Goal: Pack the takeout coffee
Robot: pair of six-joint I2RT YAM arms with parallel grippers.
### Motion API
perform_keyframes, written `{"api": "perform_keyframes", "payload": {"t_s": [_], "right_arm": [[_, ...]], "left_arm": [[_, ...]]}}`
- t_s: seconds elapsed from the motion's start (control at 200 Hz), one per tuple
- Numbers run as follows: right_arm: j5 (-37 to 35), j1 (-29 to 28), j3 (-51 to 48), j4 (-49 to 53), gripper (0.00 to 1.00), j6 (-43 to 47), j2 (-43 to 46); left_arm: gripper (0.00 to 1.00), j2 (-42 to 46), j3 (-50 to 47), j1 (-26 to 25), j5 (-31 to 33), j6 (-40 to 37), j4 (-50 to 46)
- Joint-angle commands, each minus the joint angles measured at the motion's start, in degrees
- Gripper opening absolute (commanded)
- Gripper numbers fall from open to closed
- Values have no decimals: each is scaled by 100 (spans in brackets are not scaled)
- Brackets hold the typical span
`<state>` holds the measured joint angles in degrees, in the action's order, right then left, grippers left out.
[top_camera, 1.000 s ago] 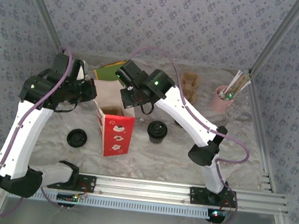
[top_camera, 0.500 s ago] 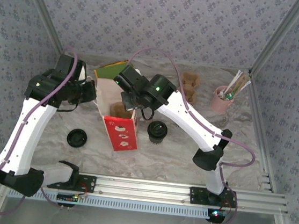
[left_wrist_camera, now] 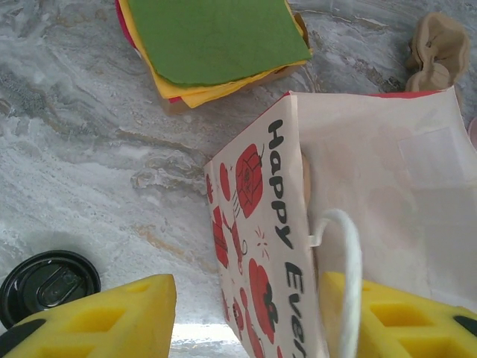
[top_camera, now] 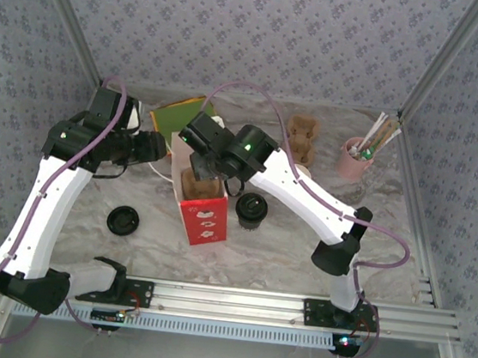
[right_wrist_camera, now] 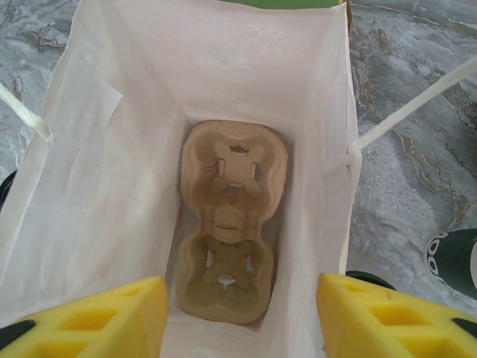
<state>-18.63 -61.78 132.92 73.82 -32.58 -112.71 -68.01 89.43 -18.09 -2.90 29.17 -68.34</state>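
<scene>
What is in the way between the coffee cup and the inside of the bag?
The right gripper hangs open over the mouth of the bag, so it would block the way in. The takeout coffee stands beside the bag, whose wall is taller than it. Inside, a cardboard carrier lies at the bottom.

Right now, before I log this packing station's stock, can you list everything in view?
paper bag: one, red and white, open, mid-table
cup carrier: one, tan, inside the bag
pulp piece: one, tan, behind the bag
takeout coffee: two, dark, right of the bag
lid: one, black, left of the bag
paper sheets: a stack, green over yellow, behind the bag
pink cup: one, holding sticks, back right
left gripper: one, yellow fingers, open astride the bag's printed wall
right gripper: one, yellow fingers, open above the bag's mouth
</scene>
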Motion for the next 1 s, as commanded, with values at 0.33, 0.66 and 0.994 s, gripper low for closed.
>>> {"api": "perform_keyframes", "payload": {"t_s": [0.33, 0.66, 0.994], "right_arm": [[-43, 227, -115, -4, 77, 88, 614], [61, 139, -504, -311, 95, 526, 1065], [-89, 179, -1788, -788, 100, 678, 2198]], "left_arm": [[41, -210, 735, 86, -13, -153, -142], [61, -168, 1893, -154, 79, 159, -642], [53, -1115, 3031, -2292, 1467, 938, -1372]]}}
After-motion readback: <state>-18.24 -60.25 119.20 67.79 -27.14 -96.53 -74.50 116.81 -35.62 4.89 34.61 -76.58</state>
